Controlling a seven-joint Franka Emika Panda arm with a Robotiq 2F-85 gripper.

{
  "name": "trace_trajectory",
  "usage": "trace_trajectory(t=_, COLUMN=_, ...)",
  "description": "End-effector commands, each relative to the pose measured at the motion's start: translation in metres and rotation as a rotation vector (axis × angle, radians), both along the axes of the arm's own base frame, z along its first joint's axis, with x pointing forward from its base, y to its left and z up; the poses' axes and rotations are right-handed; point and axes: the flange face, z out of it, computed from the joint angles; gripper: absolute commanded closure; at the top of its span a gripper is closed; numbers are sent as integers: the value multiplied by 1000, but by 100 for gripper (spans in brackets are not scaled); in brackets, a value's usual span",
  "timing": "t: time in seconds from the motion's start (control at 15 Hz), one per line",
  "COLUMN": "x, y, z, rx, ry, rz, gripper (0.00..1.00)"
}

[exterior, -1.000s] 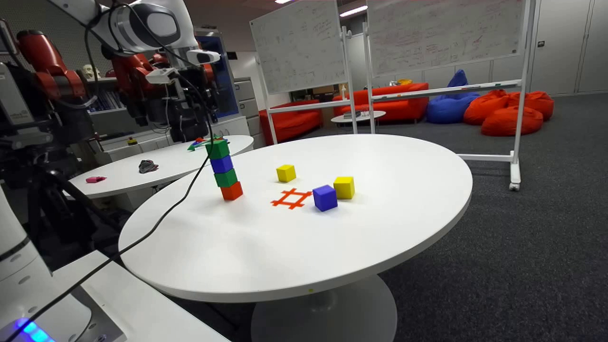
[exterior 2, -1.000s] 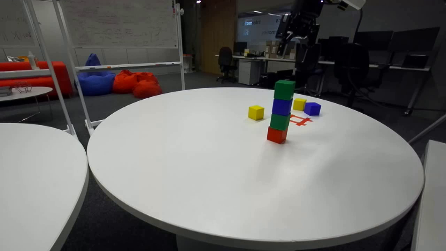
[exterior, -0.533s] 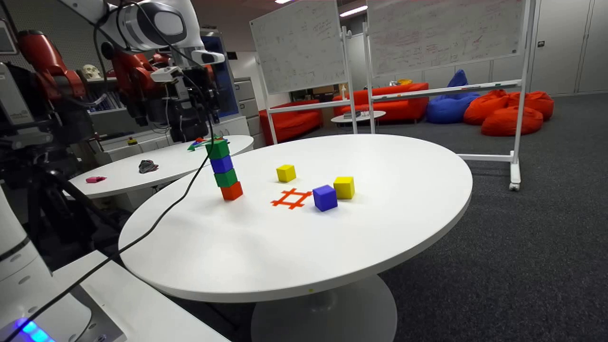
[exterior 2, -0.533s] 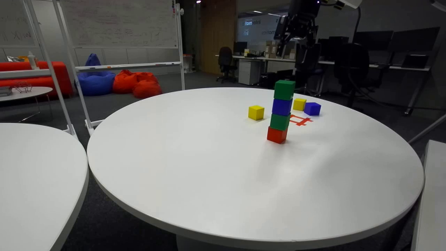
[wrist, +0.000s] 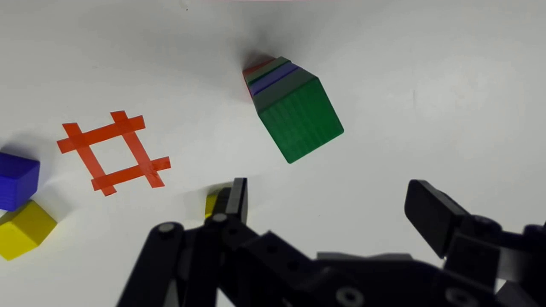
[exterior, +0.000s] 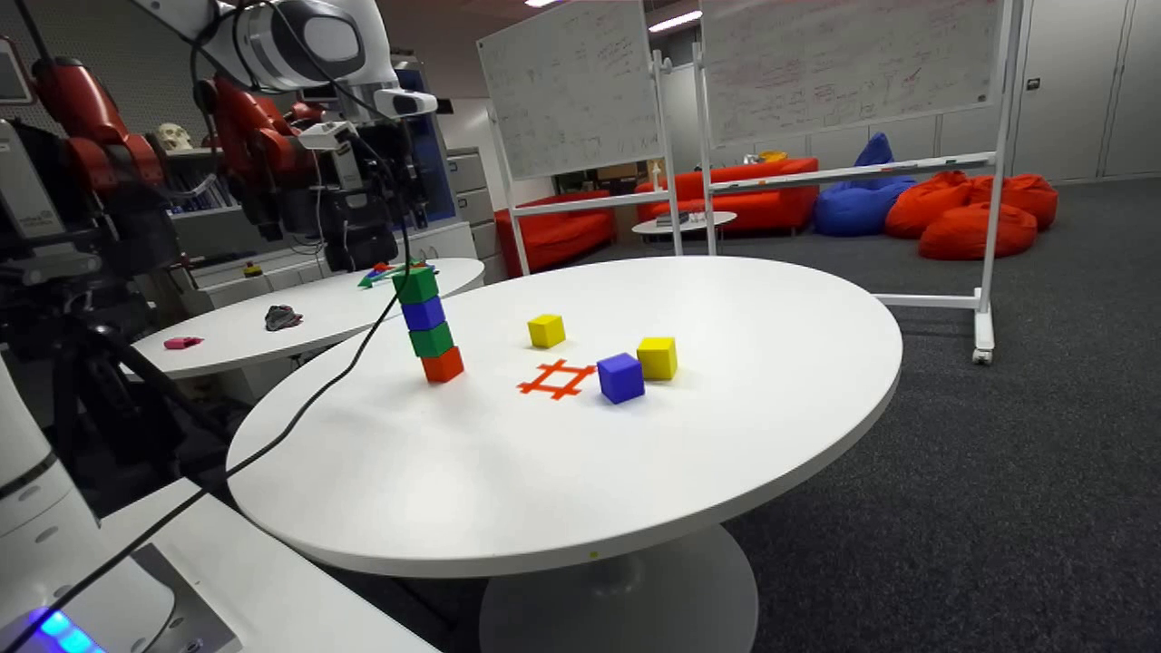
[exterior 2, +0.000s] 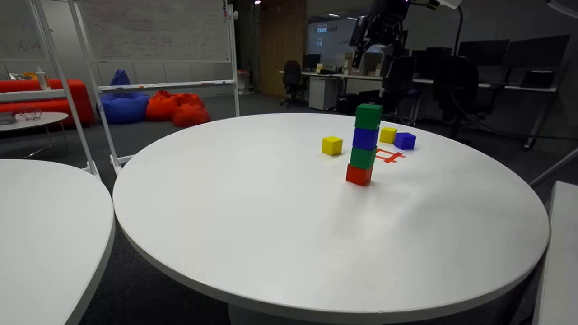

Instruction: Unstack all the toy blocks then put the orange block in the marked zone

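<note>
Gripper (wrist: 327,194) up in the air, jaws spread wide, a bare bit of the round white table (wrist: 362,221) showing between them in the wrist view. It hangs higher than the stack (exterior 2: 365,141), apart from it in both exterior views. Stack stands upright, four high: orange block (exterior: 443,365) at the bottom, lower green block (exterior: 431,341) on that, stacked blue block (exterior: 424,314) next, upper green block (exterior: 416,287) on top. So the orange block sits on the table with three above it, outside the marked zone (wrist: 101,134) but near it. Zone is a hash of red-orange lines, white inside. On its far side from the stack: loose blue block (exterior: 621,379) and paired yellow block (exterior: 658,359) just beside each other, can't tell if they touch. Lone yellow block (exterior: 546,332) stands apart from the rest; in the wrist view a finger (wrist: 237,197) covers part of it. Arm (exterior: 304,45) comes in from the top left of an exterior view. Around the room: second white table (exterior: 229,324), whiteboards (exterior: 853,63), red sofa (exterior: 766,207), blue bean bag (exterior: 857,209) and orange-red bean bags (exterior: 975,234) on dark carpet (exterior: 907,535)
</note>
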Motion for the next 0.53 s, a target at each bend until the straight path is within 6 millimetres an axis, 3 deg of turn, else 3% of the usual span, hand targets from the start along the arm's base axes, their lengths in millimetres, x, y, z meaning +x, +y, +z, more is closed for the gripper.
trace_trajectory(t=0.0, x=5, y=-4, z=4, rx=7, ry=3, rz=20, gripper=0)
trace_trajectory(t=0.47, x=2, y=-2, z=2, rx=2, ry=6, rz=3, gripper=0)
